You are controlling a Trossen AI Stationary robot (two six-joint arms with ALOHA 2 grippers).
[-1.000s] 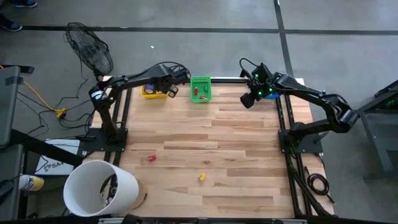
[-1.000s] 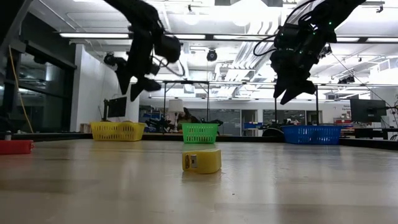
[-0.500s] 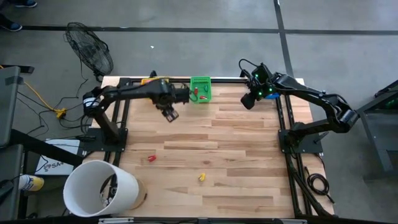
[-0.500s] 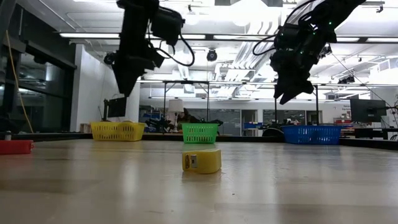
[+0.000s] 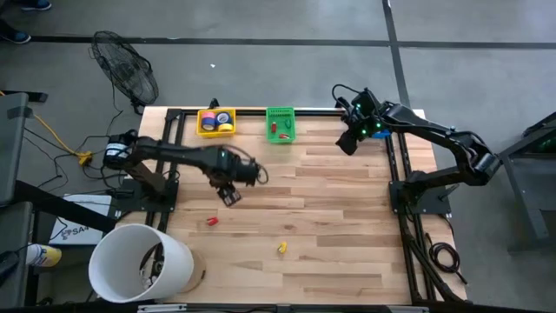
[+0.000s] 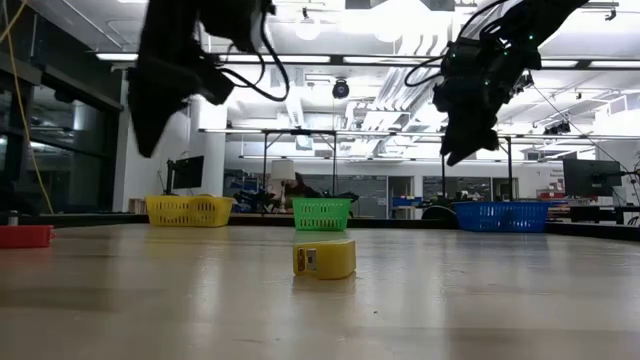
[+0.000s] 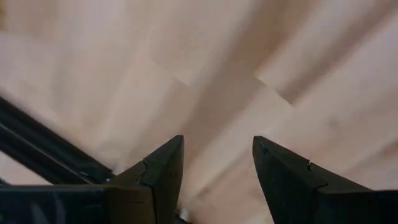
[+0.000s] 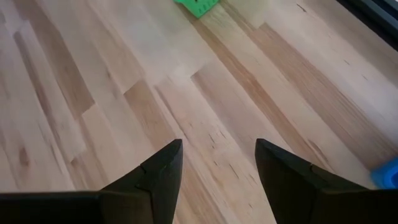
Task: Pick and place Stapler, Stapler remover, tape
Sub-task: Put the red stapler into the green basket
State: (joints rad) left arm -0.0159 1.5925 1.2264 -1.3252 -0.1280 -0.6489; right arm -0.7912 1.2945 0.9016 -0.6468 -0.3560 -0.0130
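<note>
Left hand (image 5: pixel 229 196) has swung away from the yellow basket (image 5: pixel 215 123), out over the surface (image 5: pixel 330 226).
It hangs open and empty; the red piece (image 5: pixel 211 222) lies just ahead, a yellow piece (image 5: pixel 281 248) farther right. Right hand (image 5: pixel 346 143), open, waits far off.

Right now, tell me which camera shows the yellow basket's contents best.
The high view: it looks straight down into the yellow basket, showing the tape rolls inside. The low view shows only the basket's side wall at the table's far edge, contents hidden. Neither wrist view shows it, mostly bare wood.
</note>
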